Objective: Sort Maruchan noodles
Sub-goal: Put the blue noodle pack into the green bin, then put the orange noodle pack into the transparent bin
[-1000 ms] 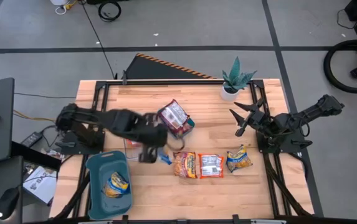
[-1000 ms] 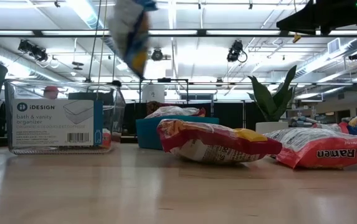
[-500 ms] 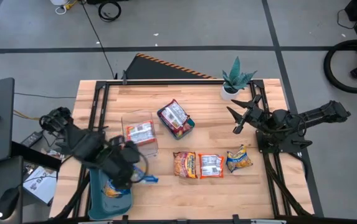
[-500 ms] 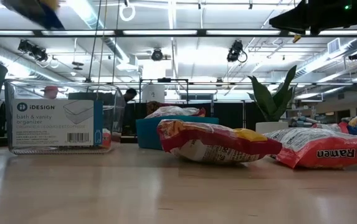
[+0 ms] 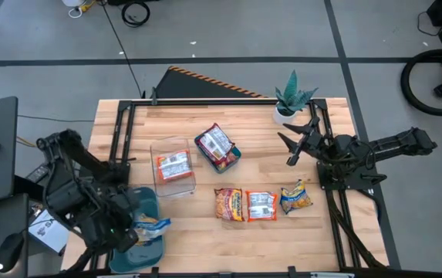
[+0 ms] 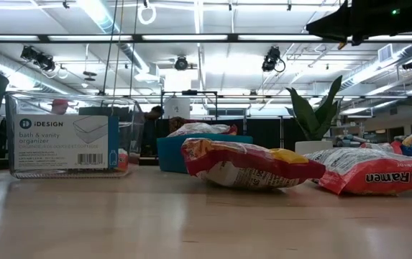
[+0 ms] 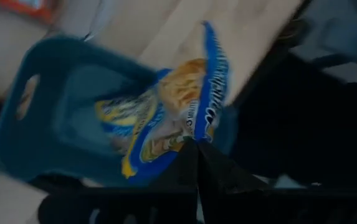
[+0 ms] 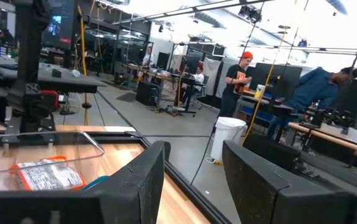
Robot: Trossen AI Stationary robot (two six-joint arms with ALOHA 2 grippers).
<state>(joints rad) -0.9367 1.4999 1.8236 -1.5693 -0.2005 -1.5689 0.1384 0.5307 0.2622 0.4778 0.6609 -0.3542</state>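
My left gripper (image 5: 134, 225) (image 7: 197, 152) hangs over the near-left teal tray (image 5: 149, 202) (image 7: 38, 124), shut on a yellow-and-blue noodle packet (image 5: 151, 225) (image 7: 187, 102). More yellow-and-blue wrapper (image 7: 119, 118) shows beneath it in the tray. My right gripper (image 5: 298, 144) (image 8: 194, 168) waits open in the air above the table's right side. On the table lie an orange-red packet (image 5: 228, 205) (image 6: 249, 164), a red-and-white packet (image 5: 261, 206) (image 6: 371, 171) and a yellow-and-blue packet (image 5: 295, 197), all flat. My left gripper pinches the yellow-and-blue packet by one end edge (image 7: 190, 134) between its two fingers. The packet is lifted clear and reaches out from the fingertips above the teal tray's open top.
A clear organizer box (image 5: 174, 166) (image 6: 65, 137) holds a red packet. A second teal tray (image 5: 218, 147) (image 6: 198, 152) at mid-table holds red-and-white packets. A potted plant (image 5: 290, 96) stands at the far right edge. Bare wood lies along the near edge.
My left gripper has carried the yellow-and-blue packet from the middle of the table toward the near-left corner, ending above the teal tray there. The packet stays in its shut fingers throughout. The packets on the table have not moved.
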